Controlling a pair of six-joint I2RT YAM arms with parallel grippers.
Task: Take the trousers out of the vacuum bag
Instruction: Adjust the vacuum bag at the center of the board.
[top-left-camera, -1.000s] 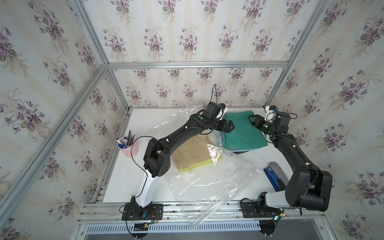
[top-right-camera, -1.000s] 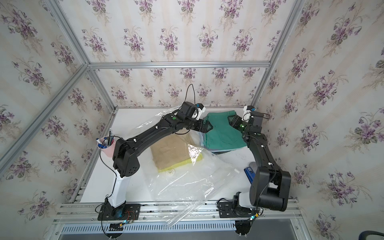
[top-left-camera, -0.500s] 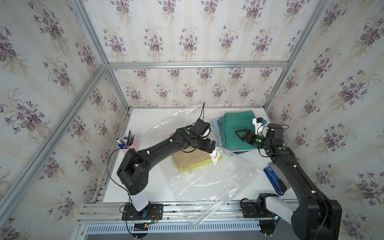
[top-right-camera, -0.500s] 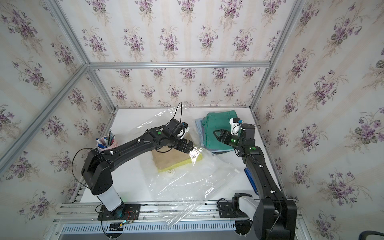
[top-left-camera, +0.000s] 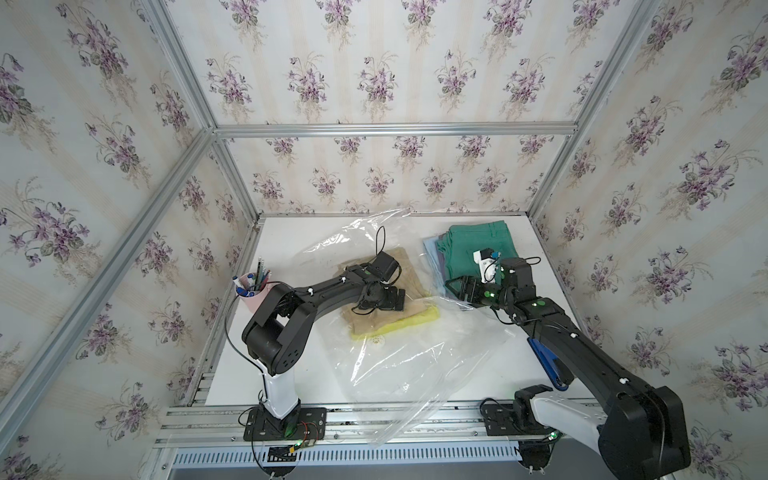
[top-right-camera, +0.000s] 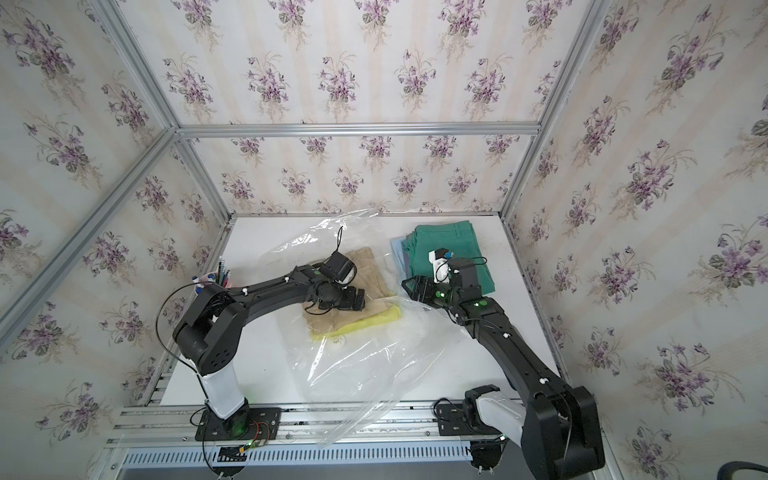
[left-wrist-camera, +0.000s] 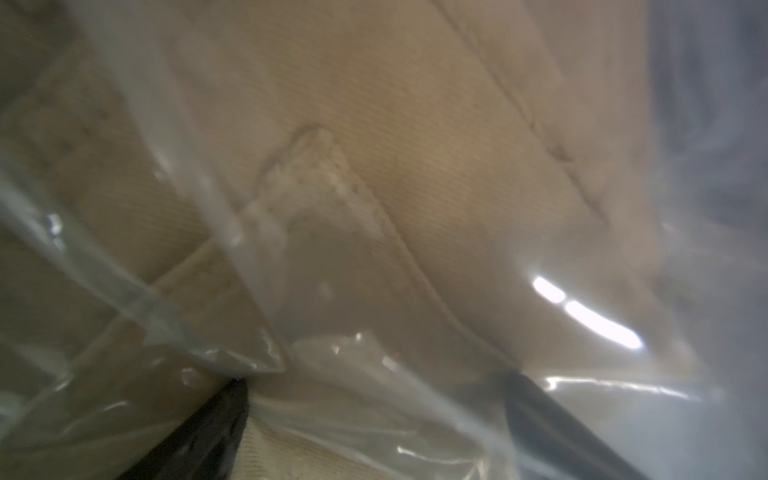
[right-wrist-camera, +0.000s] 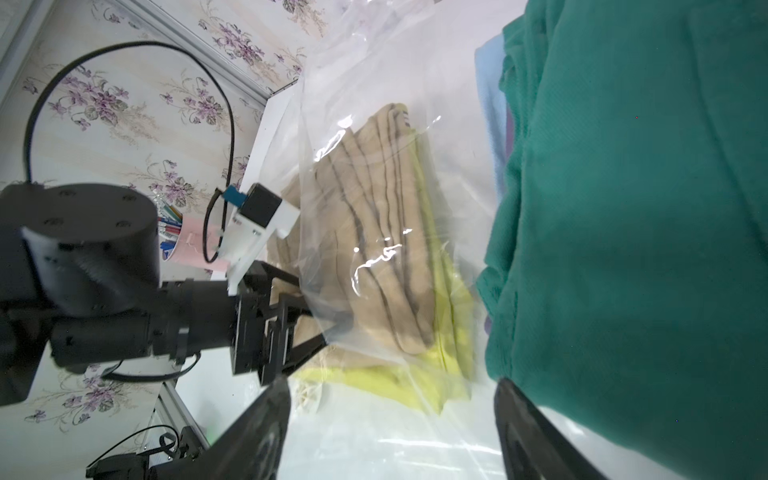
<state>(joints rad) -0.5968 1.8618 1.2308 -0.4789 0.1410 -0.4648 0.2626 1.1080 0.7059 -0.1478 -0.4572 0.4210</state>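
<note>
**Green pair's out, left arm already back for the tan ones**

A second ago both arms were up in the back right corner of the desk (top-left-camera: 291, 245), busy with the green trousers (top-left-camera: 482, 241). Now that pair lies flat on top of the pile (top-left-camera: 430, 249) there, clear of the vacuum bag (top-left-camera: 407, 365), and nothing is touching it.

The left gripper (top-left-camera: 392, 300) has swung back to the middle and sits low over the tan trousers (top-left-camera: 409, 270). Those are still in the bag, with the yellow trousers (top-left-camera: 415, 323) under them. Its fingers are spread with nothing between them. The left wrist view shows tan cloth through crinkled film, so I honestly can't tell if it's inside the bag's mouth or just pressing on the plastic from outside.

The right gripper (top-left-camera: 457, 289) has backed off the pile and now hangs at the bag's edge, just beside the green pair. Its fingers are wide apart and empty.

My read is that one more pair is done and two are left in the bag. The tan pair looks like the next grab.
</note>
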